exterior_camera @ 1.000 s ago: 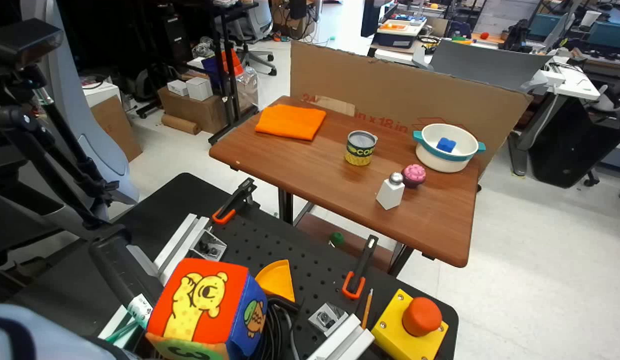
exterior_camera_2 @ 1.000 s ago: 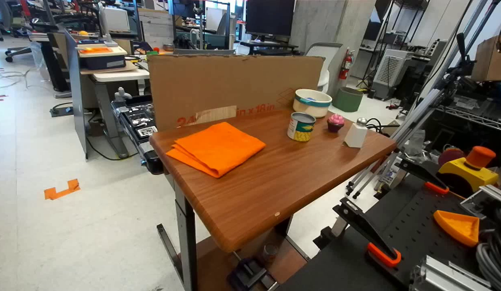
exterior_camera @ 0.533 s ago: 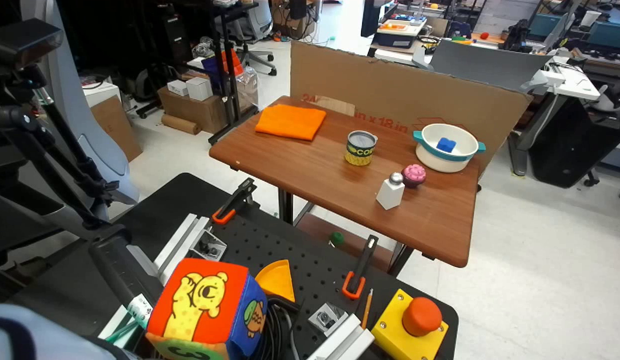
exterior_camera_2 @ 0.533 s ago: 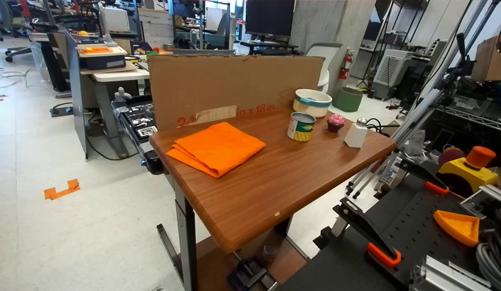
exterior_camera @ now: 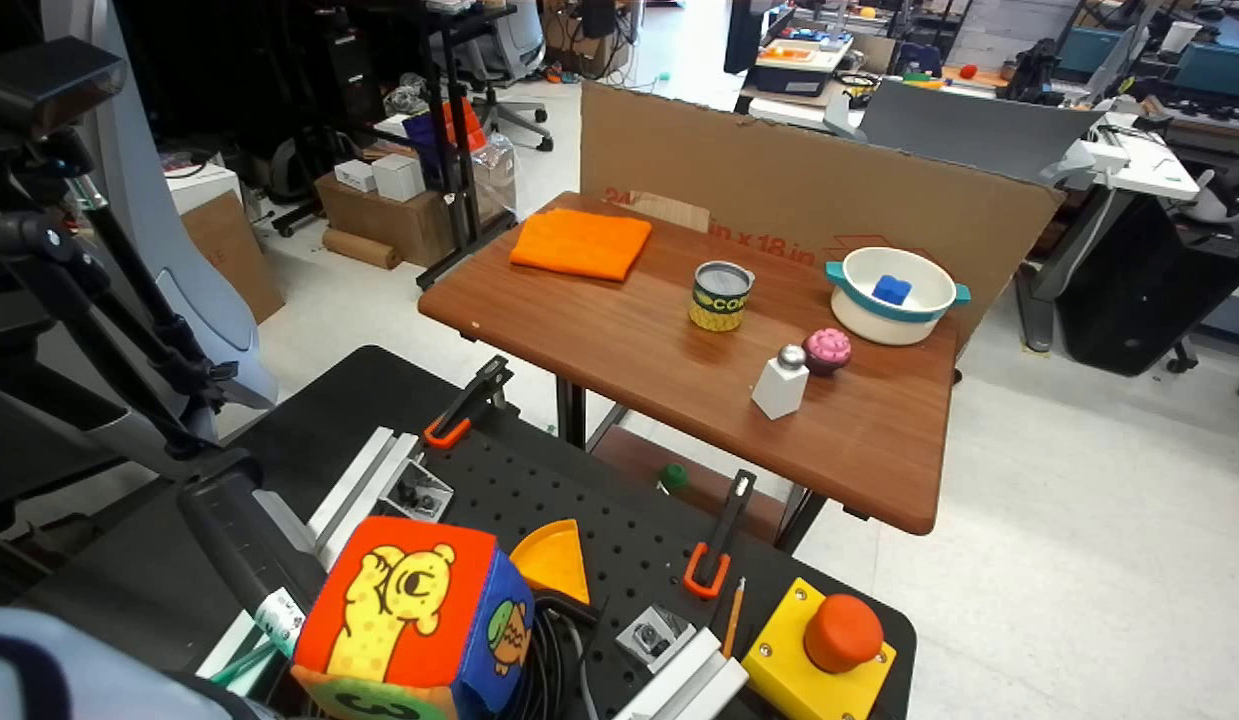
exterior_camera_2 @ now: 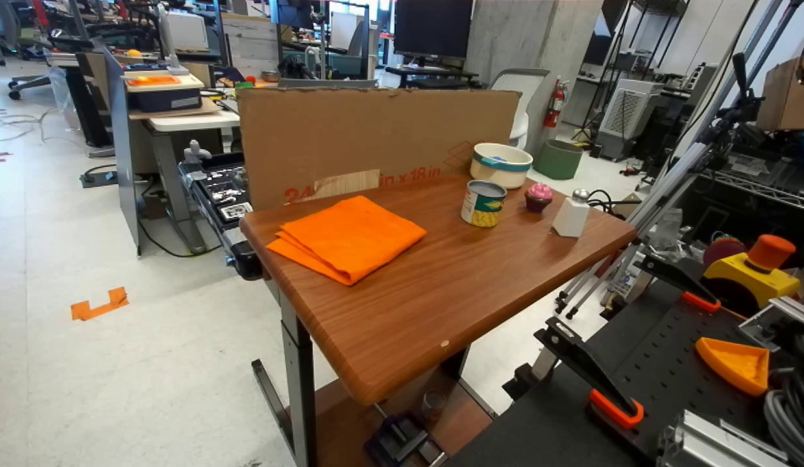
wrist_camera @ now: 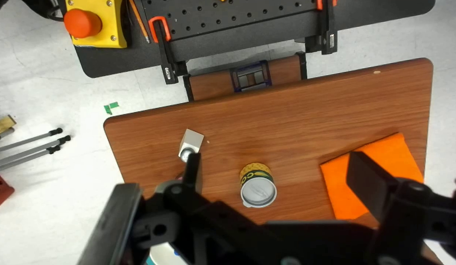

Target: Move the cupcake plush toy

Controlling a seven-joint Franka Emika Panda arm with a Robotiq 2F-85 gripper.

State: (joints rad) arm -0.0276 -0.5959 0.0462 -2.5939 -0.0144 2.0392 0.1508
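The cupcake plush toy [exterior_camera: 827, 350] has a pink top and a dark purple base. It stands upright on the brown table, between the white shaker and the bowl, and also shows in an exterior view [exterior_camera_2: 538, 197]. In the wrist view only a small sliver of the cupcake [wrist_camera: 179, 176] shows; a gripper finger hides the rest. My gripper [wrist_camera: 276, 162] is open with its fingers wide apart, nothing between them touching, high above the table. The corn can shows below the gap. The gripper is out of view in one exterior view; only its fingertips show at the top edge of the other.
A white shaker [exterior_camera: 781, 382] stands close to the cupcake. A corn can [exterior_camera: 720, 296], an orange cloth [exterior_camera: 583, 244] and a white-teal bowl [exterior_camera: 884, 325] holding a blue block [exterior_camera: 891, 290] share the table [exterior_camera: 599, 330]. A cardboard sheet [exterior_camera: 779, 170] stands along the far edge.
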